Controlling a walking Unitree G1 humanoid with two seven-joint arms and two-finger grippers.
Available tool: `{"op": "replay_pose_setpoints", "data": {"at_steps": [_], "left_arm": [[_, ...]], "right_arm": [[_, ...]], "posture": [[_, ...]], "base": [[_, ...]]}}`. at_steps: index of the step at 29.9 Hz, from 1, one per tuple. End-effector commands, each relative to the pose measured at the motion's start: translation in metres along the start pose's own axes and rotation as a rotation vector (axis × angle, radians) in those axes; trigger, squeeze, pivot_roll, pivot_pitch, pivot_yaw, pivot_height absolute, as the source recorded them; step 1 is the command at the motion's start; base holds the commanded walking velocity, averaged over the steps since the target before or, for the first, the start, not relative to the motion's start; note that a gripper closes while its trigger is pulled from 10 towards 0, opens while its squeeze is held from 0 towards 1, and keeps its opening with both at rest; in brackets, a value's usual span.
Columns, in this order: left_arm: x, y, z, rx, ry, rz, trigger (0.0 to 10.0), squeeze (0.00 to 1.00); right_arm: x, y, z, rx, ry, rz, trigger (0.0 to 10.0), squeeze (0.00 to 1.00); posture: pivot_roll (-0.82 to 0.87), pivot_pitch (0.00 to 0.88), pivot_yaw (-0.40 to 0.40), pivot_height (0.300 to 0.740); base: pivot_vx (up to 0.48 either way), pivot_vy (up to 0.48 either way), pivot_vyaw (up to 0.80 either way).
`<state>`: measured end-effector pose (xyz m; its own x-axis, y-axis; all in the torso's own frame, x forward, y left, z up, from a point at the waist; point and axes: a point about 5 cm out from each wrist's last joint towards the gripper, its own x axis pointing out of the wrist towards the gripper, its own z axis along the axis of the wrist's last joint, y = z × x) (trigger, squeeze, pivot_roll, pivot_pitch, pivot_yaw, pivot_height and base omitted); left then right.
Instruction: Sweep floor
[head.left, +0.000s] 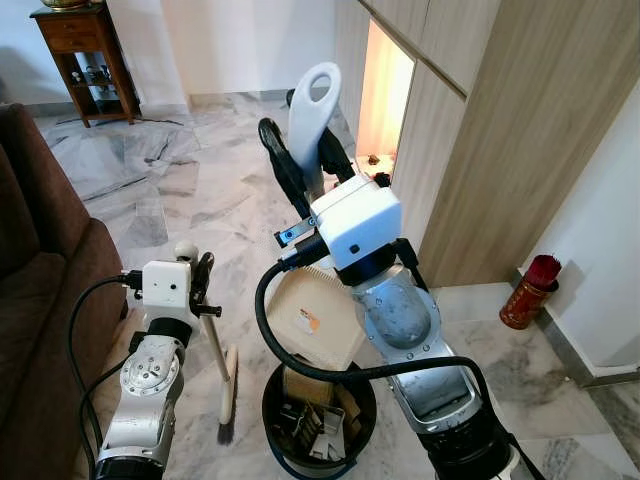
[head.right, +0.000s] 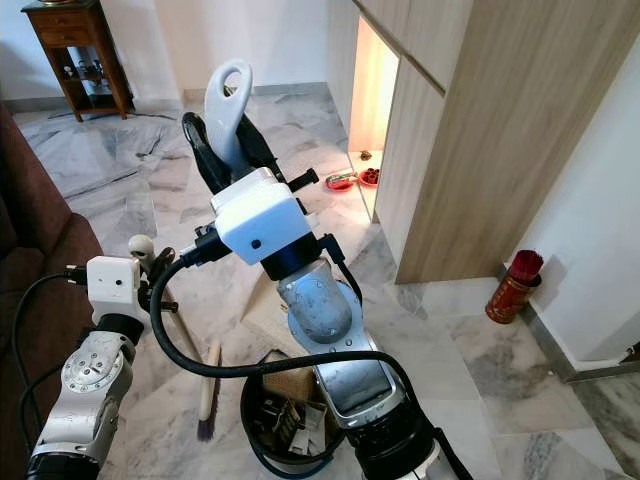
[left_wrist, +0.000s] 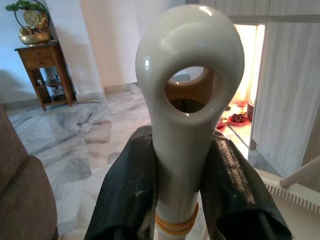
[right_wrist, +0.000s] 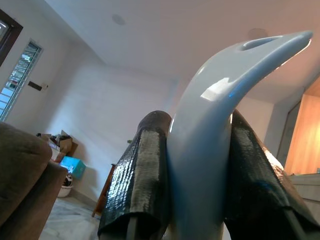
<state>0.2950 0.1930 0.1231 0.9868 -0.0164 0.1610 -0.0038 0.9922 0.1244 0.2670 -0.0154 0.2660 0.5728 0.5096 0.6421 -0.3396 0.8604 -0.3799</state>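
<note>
My right gripper (head.left: 305, 150) is raised in front of me, shut on the white looped handle (head.left: 313, 105) of a dustpan. The cream pan (head.left: 320, 312) hangs tilted below my right arm, over a black bin (head.left: 267, 400) that holds scraps and debris. Low on the left, my left gripper (head.left: 200, 275) is shut on a broom with a cream handle. The broom points down, its dark bristles (head.left: 227, 415) near the floor beside the bin. The left wrist view has the broom's ringed handle end (left_wrist: 175, 150) clamped between black fingers (left_wrist: 127, 195).
A brown sofa (head.left: 40, 260) runs along my left. A wooden side table (head.left: 85, 55) stands at the far left wall. A tall wood cupboard with a lit niche (head.left: 385, 90) is on the right. A red cylinder (head.left: 530, 290) stands by the right wall. Marble floor stretches ahead.
</note>
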Motion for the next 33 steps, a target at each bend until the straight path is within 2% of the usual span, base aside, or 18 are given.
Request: {"op": "replay_pose_setpoints", "data": {"at_steps": [1,5,8,10,12,15,19,21,27,33], "left_arm": [[0.004,0.001,0.016,0.002,-0.077,0.003,10.0,0.0],[0.004,0.0,0.015,0.001,-0.076,0.003,10.0,0.0],[0.004,0.001,0.015,0.002,-0.075,0.004,10.0,0.0],[0.004,0.001,0.015,0.002,-0.074,0.005,10.0,0.0],[0.004,0.001,0.014,0.003,-0.072,0.006,10.0,0.0],[0.003,0.001,0.014,0.005,-0.07,0.005,10.0,0.0],[0.003,0.001,0.014,0.006,-0.069,0.002,10.0,0.0],[0.002,0.002,0.013,0.008,-0.068,0.001,10.0,0.0],[0.001,0.004,0.014,0.011,-0.068,0.001,10.0,0.0],[0.001,0.004,0.014,0.012,-0.067,-0.005,10.0,0.0]], "right_arm": [[0.004,-0.004,0.012,-0.03,-0.056,-0.002,10.0,0.0],[0.003,-0.01,0.008,-0.081,-0.041,-0.038,10.0,0.0],[-0.002,-0.035,-0.007,-0.2,0.037,-0.15,10.0,0.0],[-0.006,-0.045,-0.013,-0.23,0.069,-0.184,10.0,0.0],[-0.015,-0.063,-0.024,-0.297,0.125,-0.229,10.0,0.0],[-0.031,-0.086,-0.038,-0.331,0.207,-0.321,10.0,0.0],[-0.04,-0.096,-0.045,-0.359,0.243,-0.355,10.0,0.0],[-0.055,-0.111,-0.057,-0.397,0.31,-0.415,10.0,0.0],[-0.085,-0.127,-0.077,-0.384,0.419,-0.553,10.0,0.0],[-0.104,-0.132,-0.089,-0.427,0.477,-0.588,10.0,0.0]], "posture": [[-0.01,0.0,-0.006,0.74],[-0.01,0.0,-0.007,0.74],[-0.01,0.0,-0.007,0.74],[-0.01,0.0,-0.007,0.74],[-0.02,0.0,-0.007,0.74],[-0.02,0.0,-0.006,0.74],[-0.01,0.0,-0.006,0.74],[-0.02,0.0,-0.005,0.74],[-0.01,0.0,-0.002,0.74],[-0.01,0.0,0.002,0.74]], "base": [[0.0,0.0,0.0],[0.0,0.0,0.0],[0.0,0.0,0.0],[0.0,0.0,0.0],[0.0,0.0,0.0],[0.0,0.0,0.0],[0.0,0.0,0.0],[0.0,0.0,0.0],[0.0,0.0,0.0],[0.0,0.0,0.0]]}}
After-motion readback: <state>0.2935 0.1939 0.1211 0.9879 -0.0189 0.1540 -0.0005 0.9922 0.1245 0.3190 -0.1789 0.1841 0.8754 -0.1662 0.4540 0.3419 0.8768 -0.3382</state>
